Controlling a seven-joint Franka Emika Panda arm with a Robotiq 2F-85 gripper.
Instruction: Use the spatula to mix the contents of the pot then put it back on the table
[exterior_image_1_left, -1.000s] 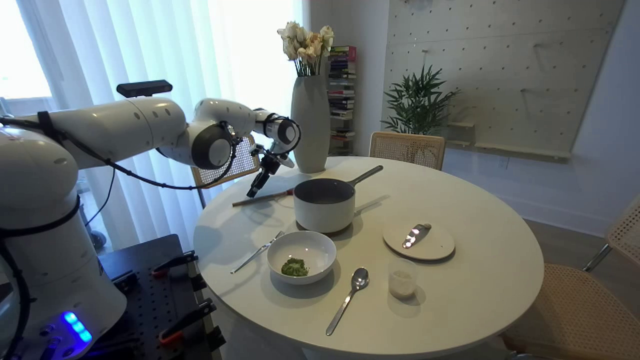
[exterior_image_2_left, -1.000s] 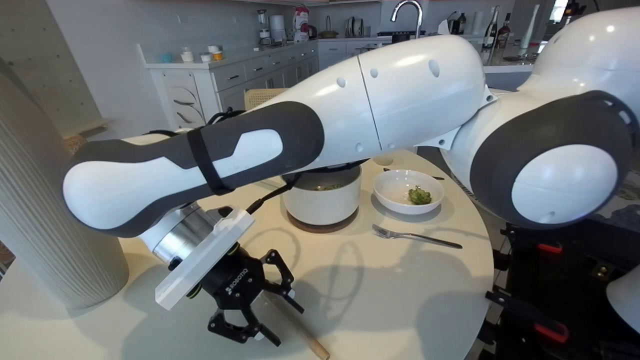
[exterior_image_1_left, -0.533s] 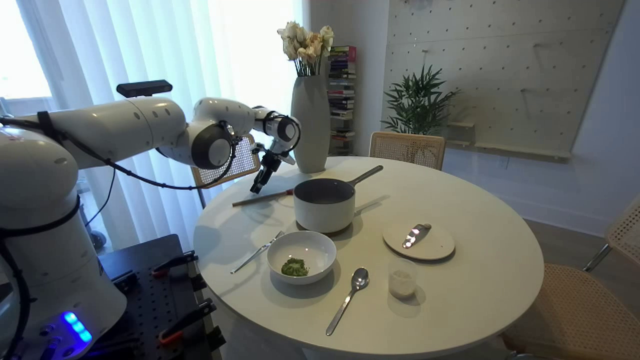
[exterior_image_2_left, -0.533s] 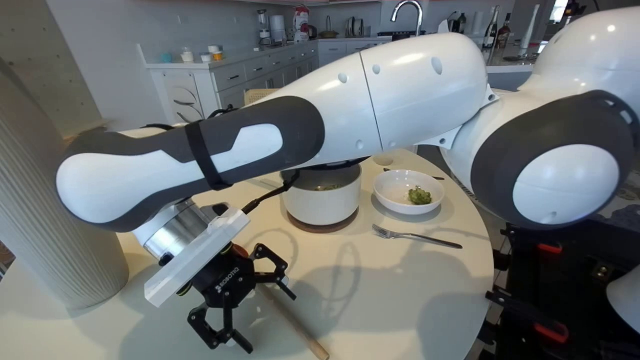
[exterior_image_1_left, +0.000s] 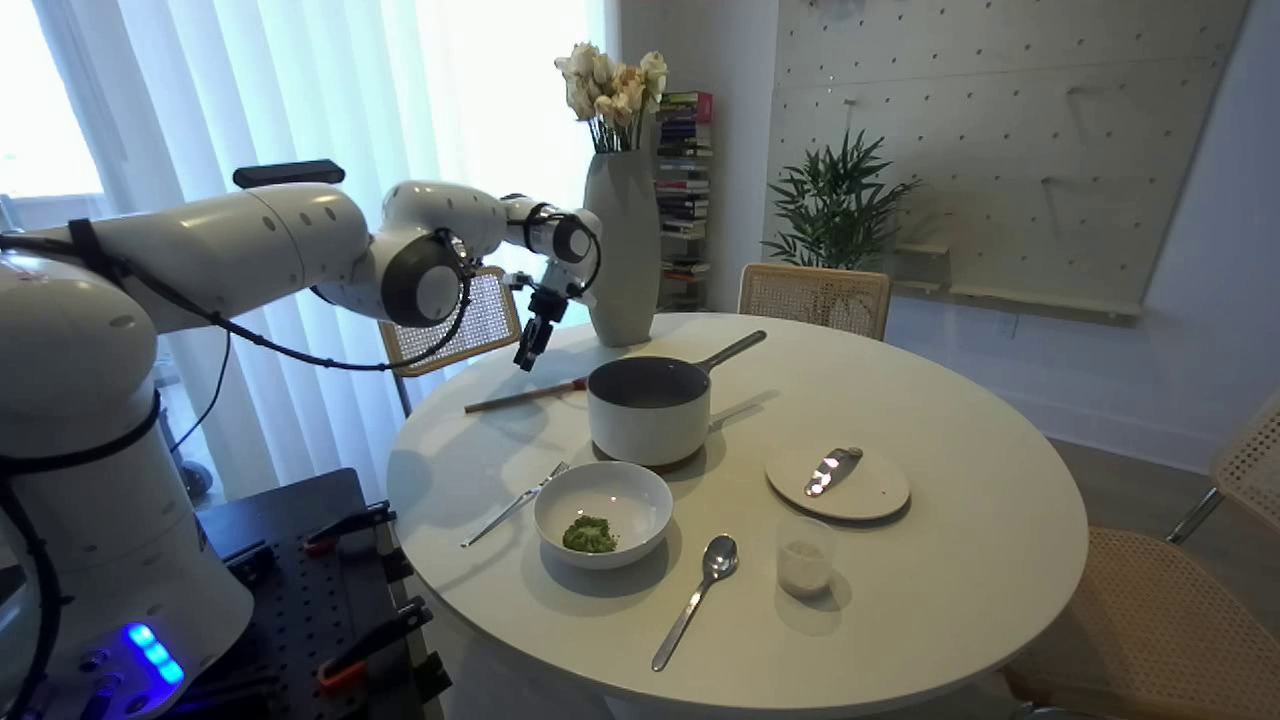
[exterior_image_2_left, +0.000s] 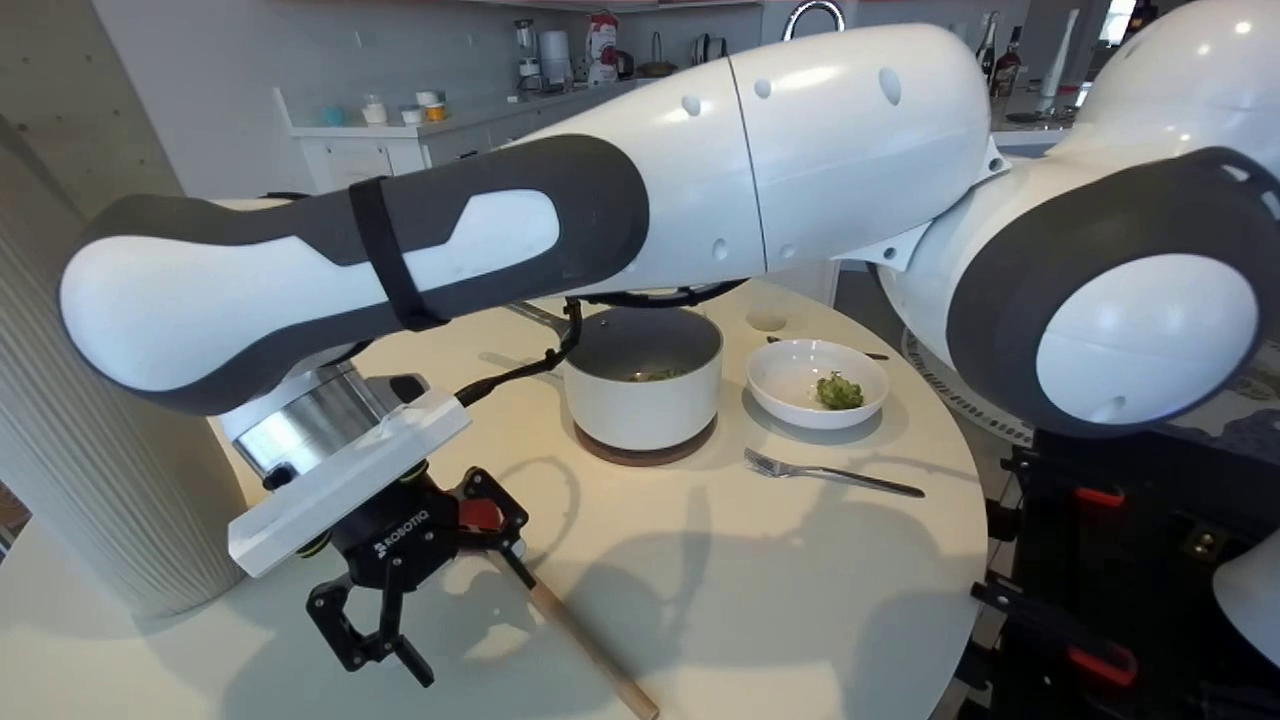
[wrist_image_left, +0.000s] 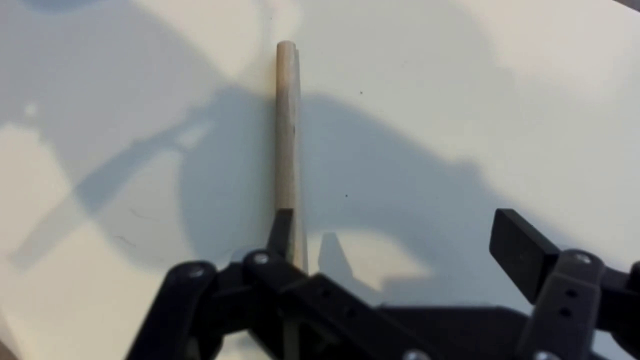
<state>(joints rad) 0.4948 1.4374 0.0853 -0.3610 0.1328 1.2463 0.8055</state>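
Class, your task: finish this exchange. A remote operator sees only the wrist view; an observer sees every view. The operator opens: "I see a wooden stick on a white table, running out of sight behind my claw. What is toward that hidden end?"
Observer: In an exterior view, the spatula shows a red part there, partly hidden by the claw.
Operator: Is the pot touching it?
Observer: No. In an exterior view, a stretch of table shows between the pot and the spatula.
Operator: Is there anything in the pot to mix?
Observer: Yes, a few greenish bits show inside it in an exterior view; I cannot tell what they are.
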